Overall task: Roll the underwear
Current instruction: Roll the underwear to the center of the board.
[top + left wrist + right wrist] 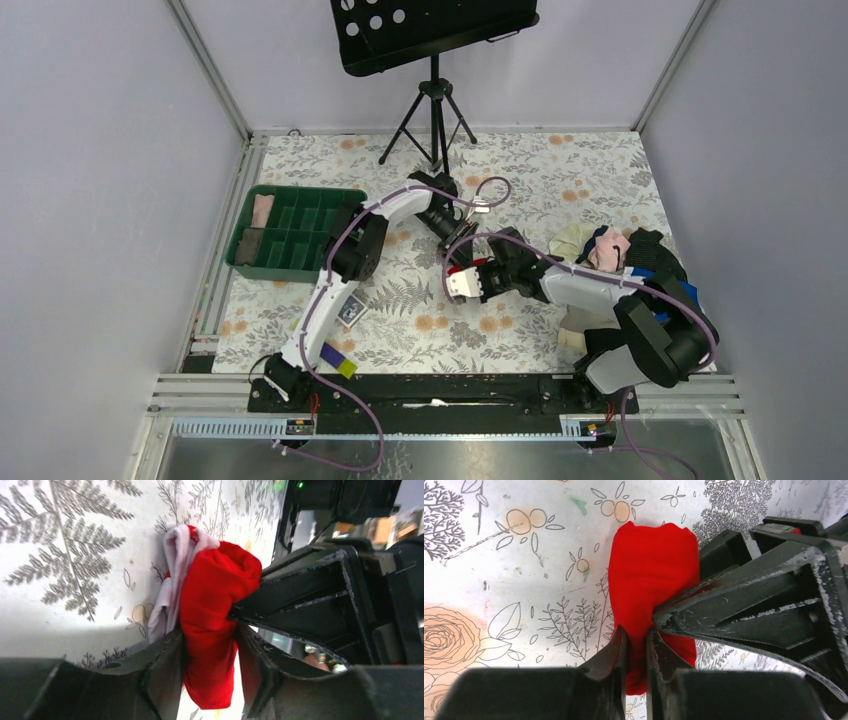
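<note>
The underwear (215, 605) is bright red cloth bunched into a compact roll, with its white-pink trim (172, 575) on one side. My right gripper pinches it at the middle of the table, where only a sliver of red (459, 270) shows between the grippers in the top view. My left gripper (210, 650) is opening around the roll from the far side. My right gripper (636, 645) is shut on the same roll (651, 580) from the near right, its jaws squeezing the cloth thin. The two grippers (462, 262) touch or nearly touch each other.
A green divided bin (290, 232) stands at the left, holding folded pieces. A pile of mixed clothes (615, 250) lies at the right by the right arm. A music stand tripod (432, 125) stands at the back. The floral cloth (400, 310) covers the table.
</note>
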Controlling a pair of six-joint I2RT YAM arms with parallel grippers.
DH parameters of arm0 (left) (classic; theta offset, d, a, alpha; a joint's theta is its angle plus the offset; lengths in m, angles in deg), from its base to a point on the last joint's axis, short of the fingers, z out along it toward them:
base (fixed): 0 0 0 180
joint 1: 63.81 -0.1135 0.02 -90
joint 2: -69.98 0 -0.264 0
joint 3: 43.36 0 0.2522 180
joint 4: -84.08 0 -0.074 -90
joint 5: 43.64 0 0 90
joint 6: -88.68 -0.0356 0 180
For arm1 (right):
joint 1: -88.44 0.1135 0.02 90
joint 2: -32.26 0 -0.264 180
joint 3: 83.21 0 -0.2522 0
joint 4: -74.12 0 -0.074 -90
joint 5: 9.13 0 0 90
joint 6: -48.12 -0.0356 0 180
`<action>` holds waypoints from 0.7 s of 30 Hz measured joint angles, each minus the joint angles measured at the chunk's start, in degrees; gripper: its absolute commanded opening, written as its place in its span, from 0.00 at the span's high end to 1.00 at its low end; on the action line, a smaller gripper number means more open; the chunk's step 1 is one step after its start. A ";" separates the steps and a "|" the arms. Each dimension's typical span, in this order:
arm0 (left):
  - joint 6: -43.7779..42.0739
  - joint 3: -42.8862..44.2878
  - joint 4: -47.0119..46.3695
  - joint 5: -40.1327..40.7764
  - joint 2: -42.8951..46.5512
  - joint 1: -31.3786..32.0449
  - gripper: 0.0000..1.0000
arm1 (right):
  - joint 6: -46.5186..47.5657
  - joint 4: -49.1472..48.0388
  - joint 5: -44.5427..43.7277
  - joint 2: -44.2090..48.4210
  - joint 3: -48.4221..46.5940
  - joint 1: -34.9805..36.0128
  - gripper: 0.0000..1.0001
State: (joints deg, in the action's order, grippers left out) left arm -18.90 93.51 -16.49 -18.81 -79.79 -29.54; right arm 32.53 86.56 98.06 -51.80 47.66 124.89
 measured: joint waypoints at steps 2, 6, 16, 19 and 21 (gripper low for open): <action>-1.57 -2.97 -1.31 -0.15 2.38 -0.26 0.49 | 0.55 5.73 0.94 -1.36 -4.31 -0.02 0.94; -4.87 -21.35 -10.67 2.34 14.25 -2.32 0.47 | -0.76 14.99 5.66 -5.70 -12.11 -0.17 0.96; -4.20 -57.88 -25.27 11.85 44.52 -9.77 0.46 | -12.09 28.74 16.11 -16.20 -25.86 -4.59 0.96; -1.77 -65.33 -32.24 15.89 53.22 -8.61 0.45 | -14.21 32.39 20.28 -19.65 -29.77 -6.91 0.95; -0.83 -70.62 -37.29 20.17 59.60 -8.04 0.41 | -15.63 35.50 23.12 -22.60 -33.05 -8.44 0.95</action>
State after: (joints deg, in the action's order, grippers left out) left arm -19.73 22.89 -53.77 1.36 -20.19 -37.59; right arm 16.90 122.06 121.18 -74.40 14.61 116.45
